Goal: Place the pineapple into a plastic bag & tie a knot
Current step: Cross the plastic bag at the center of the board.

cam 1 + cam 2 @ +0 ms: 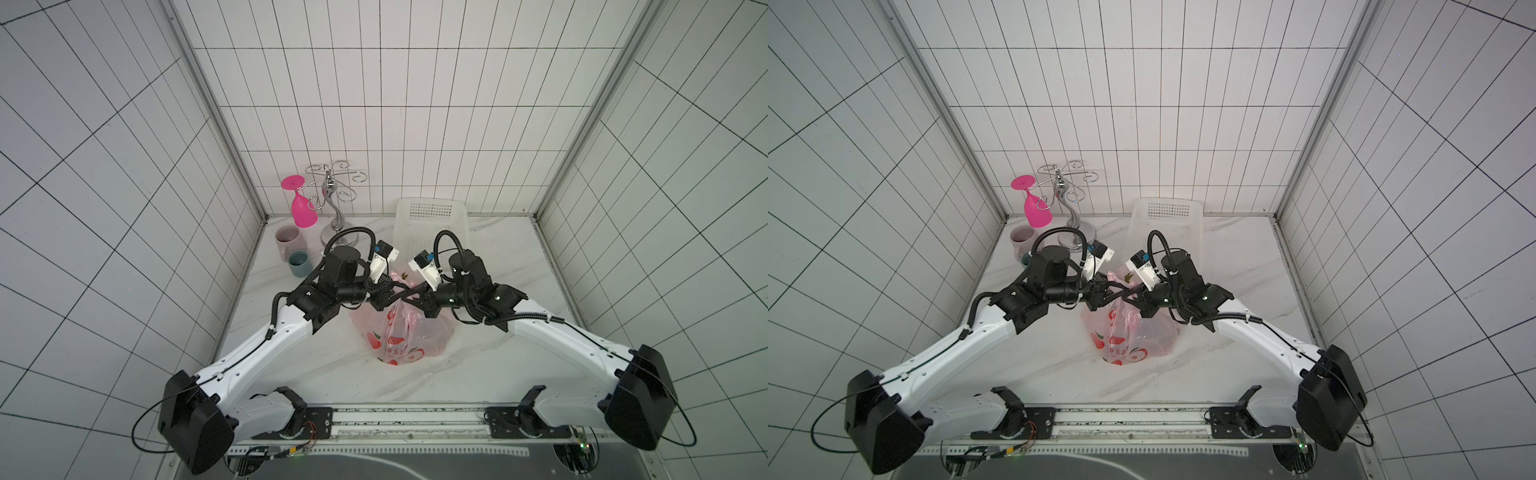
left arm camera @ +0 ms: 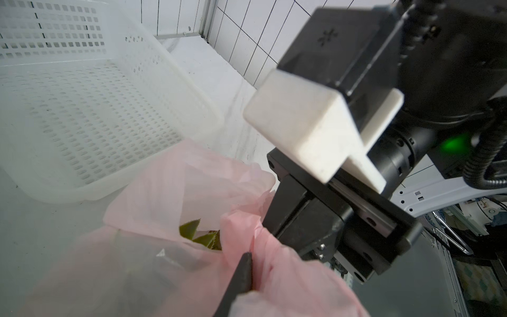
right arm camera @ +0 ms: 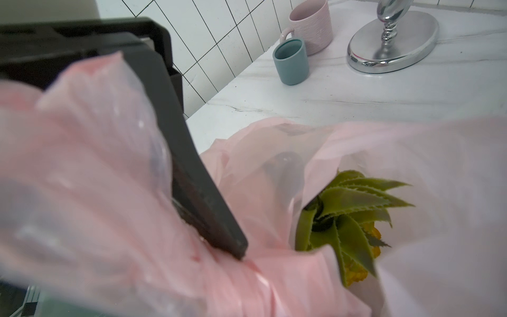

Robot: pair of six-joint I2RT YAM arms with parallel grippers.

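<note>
The pale-pink plastic bag (image 1: pixel 401 336) (image 1: pixel 1133 332) with red fruit prints stands in the middle of the marble table. The pineapple (image 3: pixel 348 216) sits inside it, its green crown also showing through the mouth (image 2: pixel 201 236). Both arms cross just above the bag's top. My right gripper (image 1: pixel 400 300) (image 3: pixel 247 263) is shut on a twisted pink handle strand. My left gripper (image 1: pixel 412 286) (image 2: pixel 255 263) has one dark finger (image 2: pixel 240 277) lying against bunched handle plastic, and its other finger is hidden under the film. No knot is in view among the bunched handles.
A white perforated basket (image 1: pixel 432 224) (image 2: pixel 82 109) lies just behind the bag. At the back left stand a chrome glass rack (image 1: pixel 337 232) with a pink wine glass (image 1: pixel 302 210) hanging on it, a pink mug (image 1: pixel 287 241) and a blue-grey cup (image 1: pixel 299 262).
</note>
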